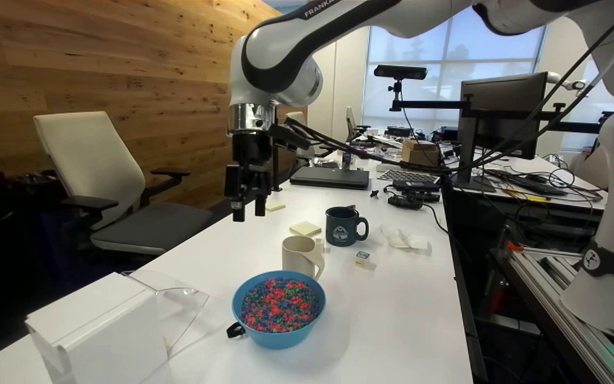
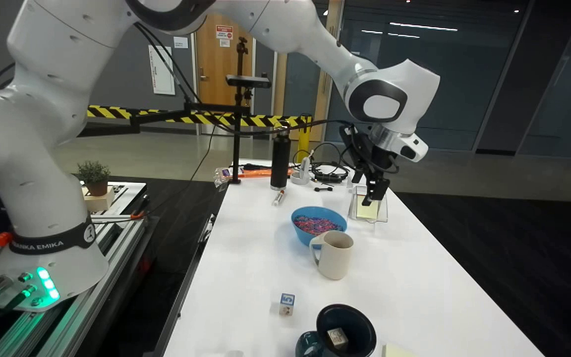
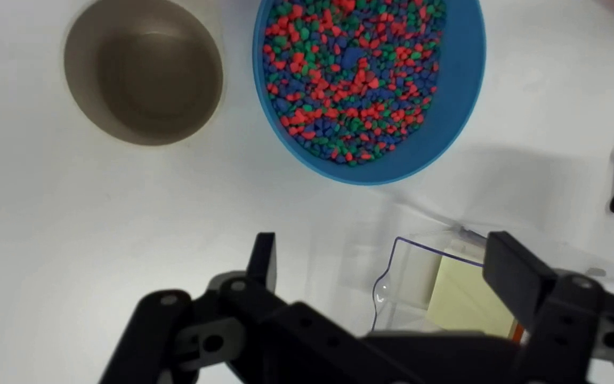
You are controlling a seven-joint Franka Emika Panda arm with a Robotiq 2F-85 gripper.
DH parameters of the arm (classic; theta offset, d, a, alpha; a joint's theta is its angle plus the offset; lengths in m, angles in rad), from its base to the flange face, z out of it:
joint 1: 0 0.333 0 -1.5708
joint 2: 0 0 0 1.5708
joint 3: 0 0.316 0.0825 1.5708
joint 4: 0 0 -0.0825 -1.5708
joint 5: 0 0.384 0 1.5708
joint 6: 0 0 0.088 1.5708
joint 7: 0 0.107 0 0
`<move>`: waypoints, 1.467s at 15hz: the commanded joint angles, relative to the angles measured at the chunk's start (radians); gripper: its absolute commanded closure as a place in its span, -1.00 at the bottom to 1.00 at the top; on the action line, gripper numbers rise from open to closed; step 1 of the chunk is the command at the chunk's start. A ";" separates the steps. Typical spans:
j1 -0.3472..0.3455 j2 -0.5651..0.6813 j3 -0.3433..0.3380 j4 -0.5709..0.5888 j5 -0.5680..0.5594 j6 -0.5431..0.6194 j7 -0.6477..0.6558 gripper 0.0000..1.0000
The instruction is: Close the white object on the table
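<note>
The white box (image 1: 99,330) stands on the table (image 1: 392,330), by the long edge opposite the robot's base (image 2: 67,277) and near the blue bowl (image 1: 280,343); its thin clear flap (image 1: 184,309) juts out, not closed. Above the table, near the flap, hangs the end effector (image 3: 384,258), fingers (image 3: 515,272) spread wide with nothing between them. The likeliest failure would come from a push in the wrong place: pressing the flap from above could jam or crack it, while a shove at the box's wall would probably slide the whole thing rather than swing the flap. Being see-through, the flap is also easy to misjudge — whether it touches the table cannot be told — so an approach slightly off may miss its edge altogether. The wide-set fingers, coming in close to the bowl, might knock it and spill it. As for contents, a pale yellow pad (image 3: 461,298) shows through the flap, apparently inside the box, with an orange edge (image 3: 518,332) beside it too little seen to name. The bowl is well filled with red, green and blue pebbles (image 3: 349,85); the beige mug (image 3: 147,74) next to it shows a bare bottom, and farther out the dark mug (image 1: 340,226) has a small block (image 2: 337,339) inside.
</note>
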 commanded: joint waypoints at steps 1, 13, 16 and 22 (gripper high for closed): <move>-0.021 0.081 0.029 0.145 0.011 -0.092 -0.004 -1.00; -0.011 0.218 0.045 0.217 0.002 -0.055 -0.042 -1.00; -0.012 0.328 0.071 0.338 0.003 -0.059 -0.073 -1.00; -0.019 0.454 0.121 0.527 0.017 -0.053 -0.117 -1.00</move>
